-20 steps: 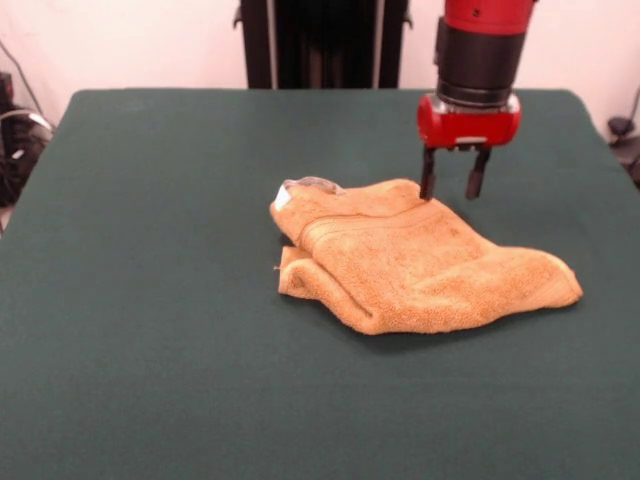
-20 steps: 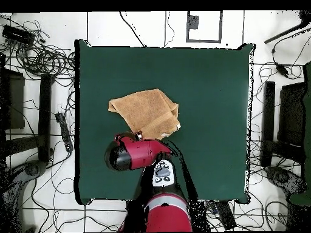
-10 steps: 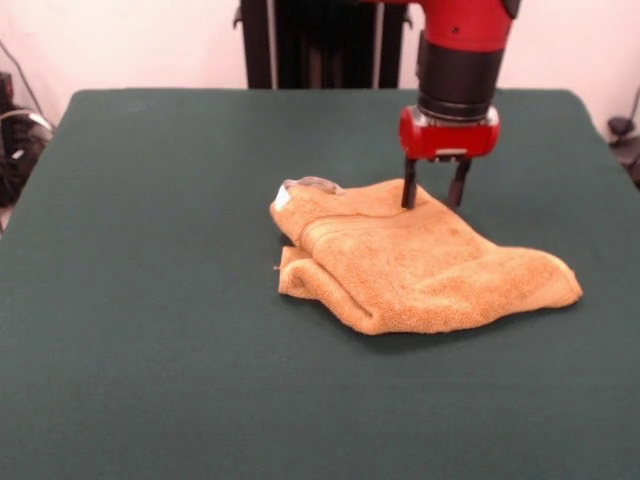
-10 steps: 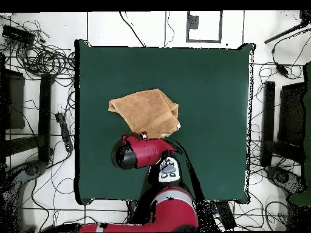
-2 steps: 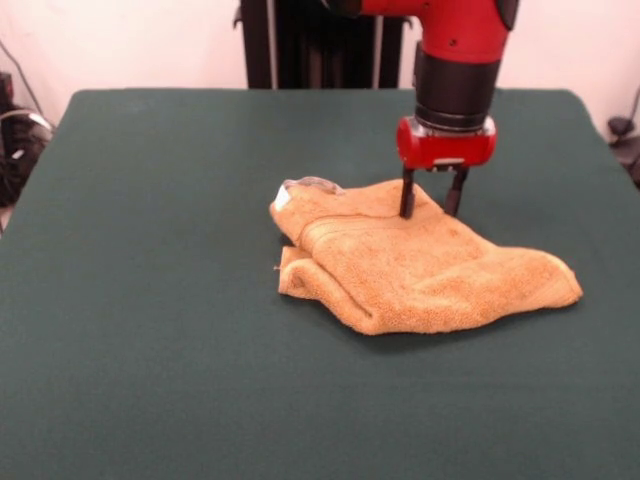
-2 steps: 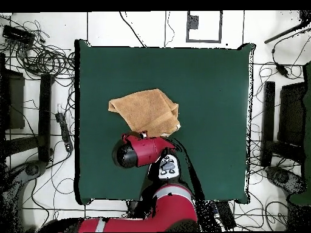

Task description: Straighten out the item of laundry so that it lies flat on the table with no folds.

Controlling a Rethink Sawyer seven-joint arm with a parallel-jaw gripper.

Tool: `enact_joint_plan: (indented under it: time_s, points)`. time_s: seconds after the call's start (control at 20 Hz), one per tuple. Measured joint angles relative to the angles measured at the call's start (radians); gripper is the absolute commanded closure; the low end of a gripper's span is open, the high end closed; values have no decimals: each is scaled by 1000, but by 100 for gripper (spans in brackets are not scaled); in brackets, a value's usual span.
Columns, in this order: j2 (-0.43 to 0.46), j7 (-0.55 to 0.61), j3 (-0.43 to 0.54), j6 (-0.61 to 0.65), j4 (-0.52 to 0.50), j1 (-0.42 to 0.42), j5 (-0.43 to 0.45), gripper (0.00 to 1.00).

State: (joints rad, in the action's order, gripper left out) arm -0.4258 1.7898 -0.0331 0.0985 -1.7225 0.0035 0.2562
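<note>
1. On the green counter [image 5: 150, 300] lies one orange-tan towel [image 5: 420, 265], crumpled and folded over itself, near the middle; one red arm reaches it.
2. From the front, a white tag [image 5: 282, 197] shows at the towel's left end, and two dark fingers [image 5: 407, 195] are visible; overhead, the arm's body hides them.
3. Pointing straight down, the hand [image 5: 429, 198] stands with its fingers spread apart, tips touching the towel's far edge, gripping nothing.
</note>
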Motion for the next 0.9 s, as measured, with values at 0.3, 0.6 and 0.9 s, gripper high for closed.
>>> enact_joint_plan:
  time_s: [0.3,0.6,0.9]
  points:
    - [2,0,0,-20,1,0,14,0]
    - [3,0,0,-36,1,0,34,0]
    - [8,0,1,-52,7,3,36,100]
